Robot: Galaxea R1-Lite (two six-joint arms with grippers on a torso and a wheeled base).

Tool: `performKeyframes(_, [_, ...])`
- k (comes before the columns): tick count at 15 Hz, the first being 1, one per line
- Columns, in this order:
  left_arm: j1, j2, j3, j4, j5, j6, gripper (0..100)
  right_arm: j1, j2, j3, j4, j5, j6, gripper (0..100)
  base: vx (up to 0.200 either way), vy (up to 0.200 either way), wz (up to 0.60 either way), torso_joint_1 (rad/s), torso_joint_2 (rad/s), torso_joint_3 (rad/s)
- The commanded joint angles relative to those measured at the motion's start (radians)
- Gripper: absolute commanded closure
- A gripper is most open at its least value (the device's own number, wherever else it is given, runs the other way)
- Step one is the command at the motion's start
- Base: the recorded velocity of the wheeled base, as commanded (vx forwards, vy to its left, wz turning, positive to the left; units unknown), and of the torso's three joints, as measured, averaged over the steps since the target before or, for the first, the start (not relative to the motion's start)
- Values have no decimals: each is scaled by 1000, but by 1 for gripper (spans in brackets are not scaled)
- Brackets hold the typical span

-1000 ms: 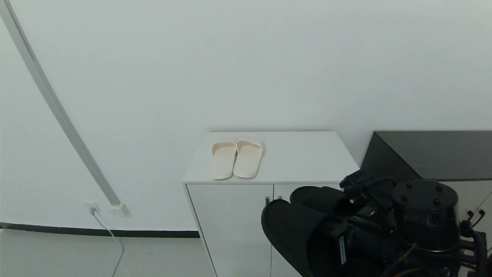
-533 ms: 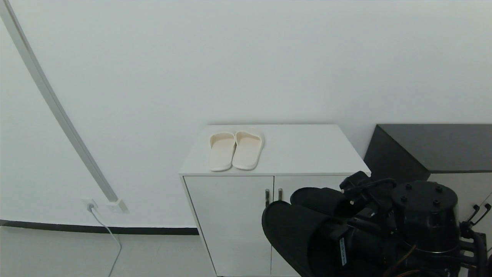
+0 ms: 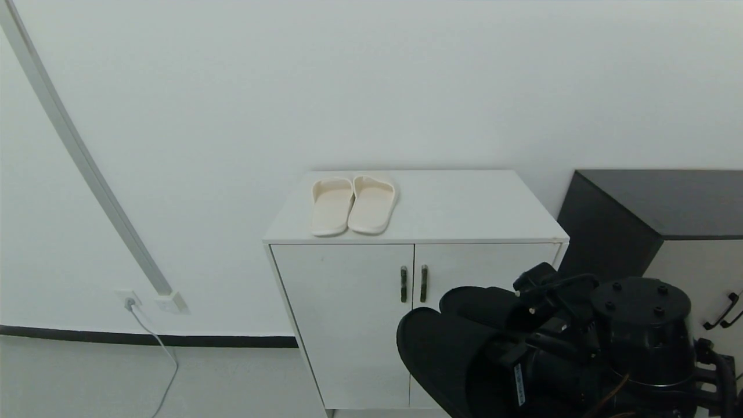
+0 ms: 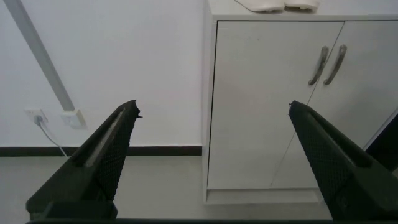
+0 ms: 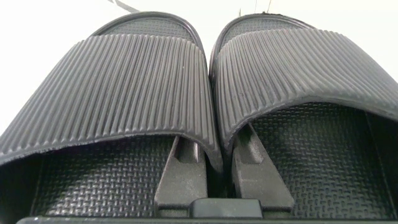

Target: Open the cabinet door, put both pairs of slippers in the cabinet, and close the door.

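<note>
Opening the cabinet door (image 3: 342,319) by the wide left tool (image 4: 212,107) is needed next; black slippers (image 5: 124,81) are held in the right tool (image 5: 210,177).

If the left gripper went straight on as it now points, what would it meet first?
Probably the closed left door of the white two-door cabinet, near its outer edge, away from the dark handles. Nothing shows between the open left gripper and it, though depth is unclear.
</note>
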Motion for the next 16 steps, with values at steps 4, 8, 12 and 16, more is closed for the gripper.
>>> performKeyframes(4, [1,1,0,0,0,1,0,1,1,6,-11,0,-1,100,0,0,0,-231,555,321])
performKeyframes(8, [1,1,0,0,-1,1,0,3,7,9,-13,2,-1,100,0,0,0,-207,522,312])
performKeyframes(12, [1,1,0,2,-1,1,0,4,7,13,-13,2,-1,100,0,0,0,-192,509,320])
performKeyframes(16, [1,1,0,2,0,10,0,10,7,29,-37,2,-9,100,0,0,0,-157,488,324])
